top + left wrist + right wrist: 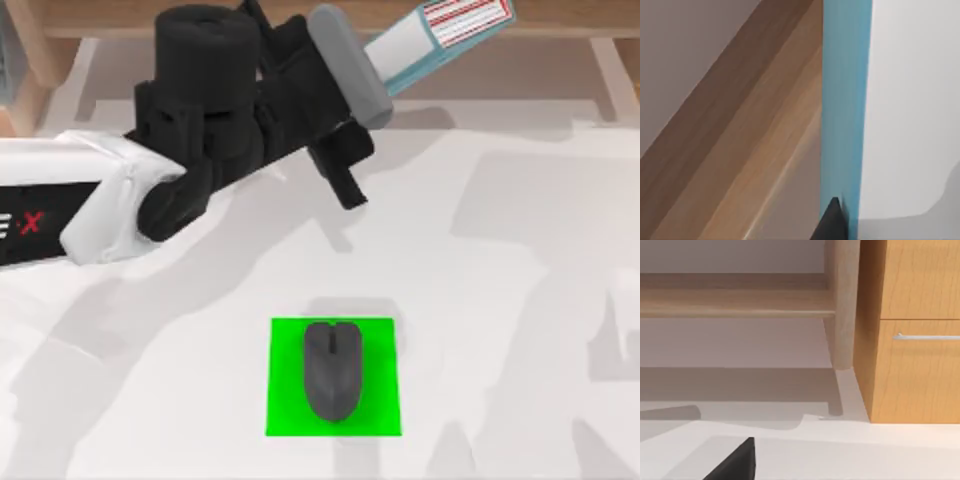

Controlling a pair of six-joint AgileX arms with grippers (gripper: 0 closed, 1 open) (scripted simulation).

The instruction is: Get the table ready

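The white table [500, 300] carries a bright green square [285, 405] at front centre, and a dark grey computer mouse [333, 370] lies on it. My left arm reaches across the back of the table. Its gripper [350, 135] is shut on the white end of a long teal-and-white box [430, 35] with a red-striped label, held off the table and pointing toward the back right. In the left wrist view the box's teal band [845, 100] runs close past a dark fingertip [832, 220]. A dark part of my right gripper [735, 462] shows above the tabletop.
A light-brown wooden shelf unit [560, 25] runs along the back edge. The right wrist view shows its low shelf board [735, 302], a flat upright board and a cabinet front with a metal handle [925, 336]. Open tabletop lies right of the mouse.
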